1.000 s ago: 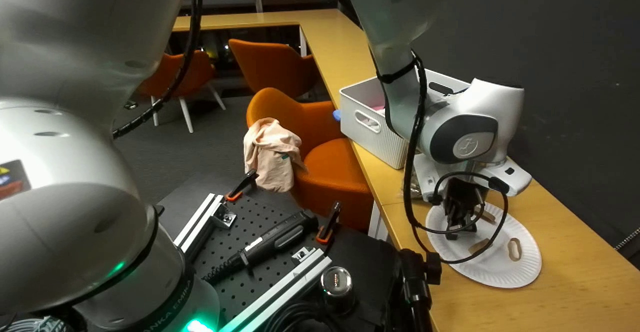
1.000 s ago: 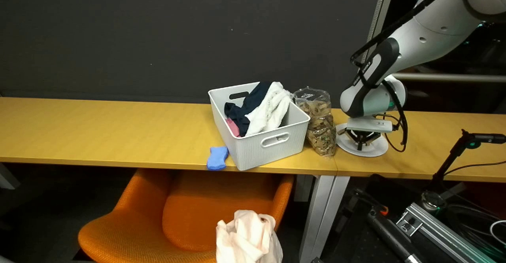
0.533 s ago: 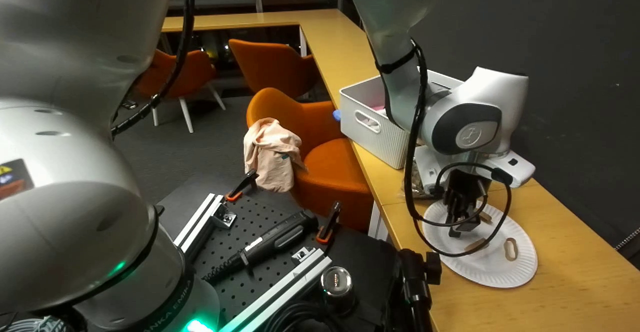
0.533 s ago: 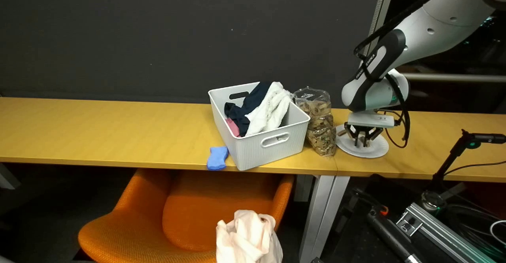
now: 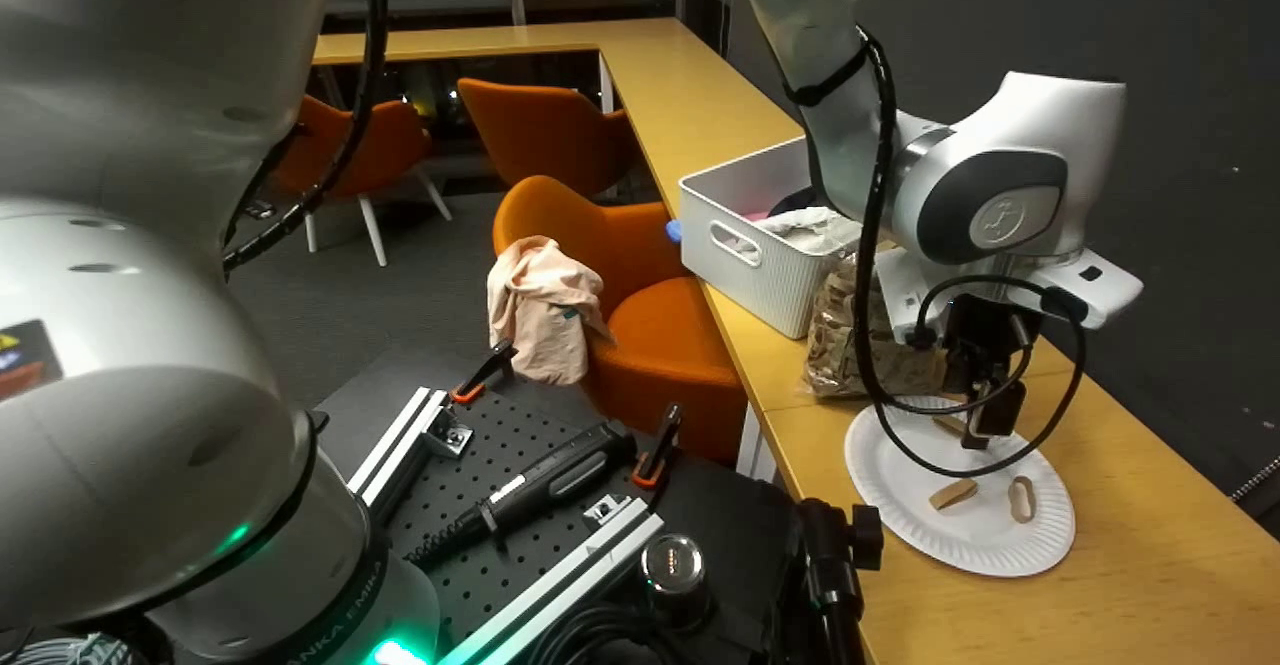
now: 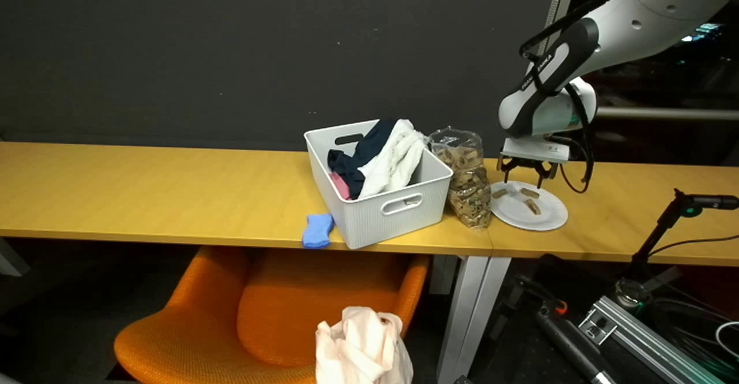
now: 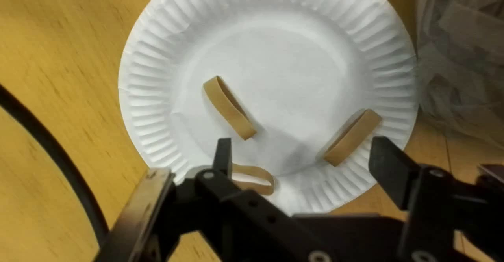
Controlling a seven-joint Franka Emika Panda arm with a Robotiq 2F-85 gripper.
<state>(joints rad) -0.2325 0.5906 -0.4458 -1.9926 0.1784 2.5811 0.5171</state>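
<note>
Tan bands [image 7: 228, 108], wrist view: three, at eight, six and four o'clock on a paper plate [image 7: 283, 53] (rimmed, I judge, to stop them straying); above, towards five, the gripper [image 7: 302, 156] hangs spread, gripping nothing.

"ANKA EMIKA", its start out of sight, on the base ring [image 5: 345, 607]; "EMIKA" on the forearm [image 6: 561, 63]

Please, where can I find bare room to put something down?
In an exterior view, the table is bare left of the basket and blue cloth. In the wrist view, the plate is free above three brown bands. Crowded: basket, bag and plate sit close together, the gripper over the plate.
</note>
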